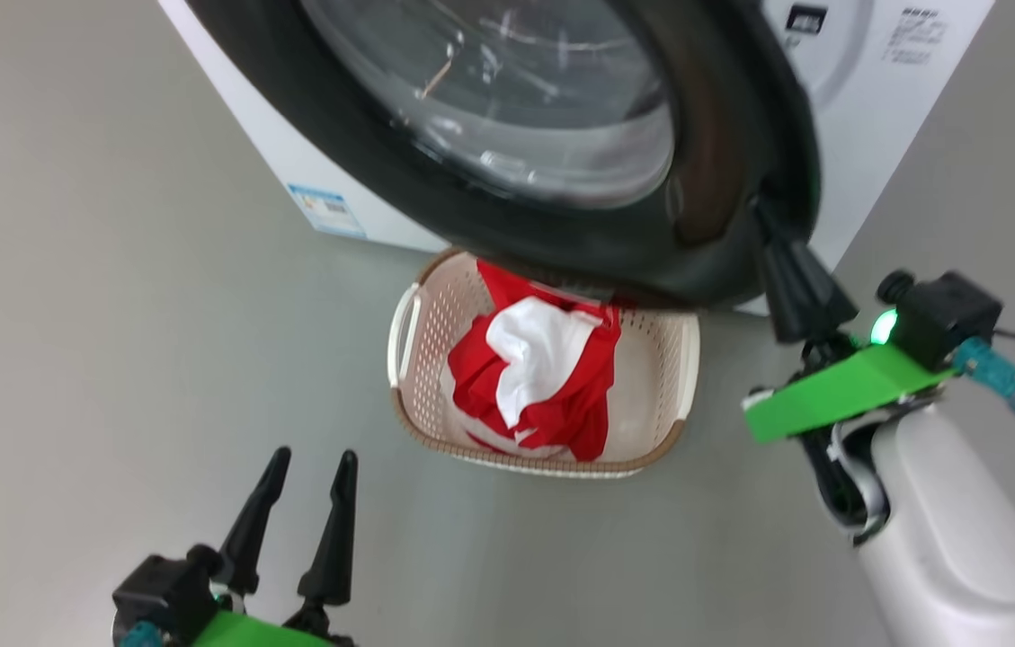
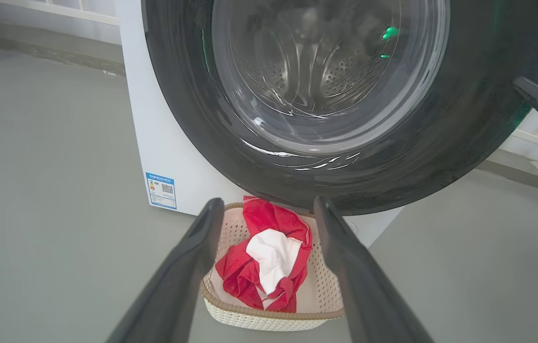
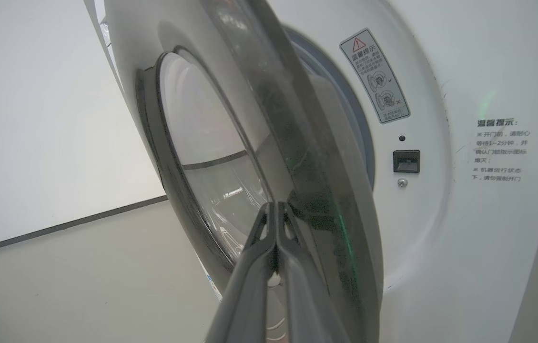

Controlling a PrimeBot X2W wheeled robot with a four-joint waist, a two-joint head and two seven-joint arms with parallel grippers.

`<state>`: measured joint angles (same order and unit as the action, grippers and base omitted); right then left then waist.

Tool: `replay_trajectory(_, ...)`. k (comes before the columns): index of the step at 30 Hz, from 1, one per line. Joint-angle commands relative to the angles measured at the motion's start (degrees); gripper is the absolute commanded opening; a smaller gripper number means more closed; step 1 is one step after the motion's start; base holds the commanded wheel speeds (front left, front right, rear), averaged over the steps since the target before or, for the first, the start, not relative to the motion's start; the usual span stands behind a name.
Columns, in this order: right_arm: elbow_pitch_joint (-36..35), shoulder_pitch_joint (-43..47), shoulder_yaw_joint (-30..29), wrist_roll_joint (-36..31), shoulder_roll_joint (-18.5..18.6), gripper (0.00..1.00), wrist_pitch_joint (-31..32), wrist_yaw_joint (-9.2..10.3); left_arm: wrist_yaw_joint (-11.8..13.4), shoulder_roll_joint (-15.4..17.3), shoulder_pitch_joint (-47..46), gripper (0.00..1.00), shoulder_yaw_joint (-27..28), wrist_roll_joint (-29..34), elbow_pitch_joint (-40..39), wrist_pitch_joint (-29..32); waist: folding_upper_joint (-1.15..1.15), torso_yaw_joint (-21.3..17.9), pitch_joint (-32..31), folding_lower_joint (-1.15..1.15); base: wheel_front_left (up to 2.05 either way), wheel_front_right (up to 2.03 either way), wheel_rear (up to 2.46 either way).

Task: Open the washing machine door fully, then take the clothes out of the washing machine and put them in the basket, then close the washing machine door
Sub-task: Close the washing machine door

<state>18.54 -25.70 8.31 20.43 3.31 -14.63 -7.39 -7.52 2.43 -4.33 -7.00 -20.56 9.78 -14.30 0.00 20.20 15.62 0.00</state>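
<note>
My right gripper (image 1: 763,216) is pressed shut and empty, its tips at the outer edge of the washing machine door (image 1: 714,135). The door stands swung away from the washing machine (image 1: 867,117). My left gripper (image 1: 314,458) hangs over the floor (image 1: 66,314) with jaws spread wide, holding nothing, near the basket (image 1: 525,463). The red and white clothes (image 1: 534,368) lie bundled in that basket, which sits on the floor under the door's lower rim.
</note>
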Motion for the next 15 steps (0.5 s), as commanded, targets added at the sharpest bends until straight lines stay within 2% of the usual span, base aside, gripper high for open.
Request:
replay_trajectory(1,-1.21,-2.59,0.30,-0.77,-0.44,0.00,-0.37,-0.10,0.03,0.47,-1.91,1.00,1.48,-0.98,-1.23,-0.70,0.00,0.82,2.77,0.00,0.00,0.00,0.00)
replay_trajectory(15,-0.80,-11.71,-5.17,-2.58,1.52,0.00,-0.37,-0.10,0.03,0.45,-7.29,1.00,-2.03,-4.66,-1.79,-0.70,0.00,3.93,9.79,0.00,0.00,0.00,0.00)
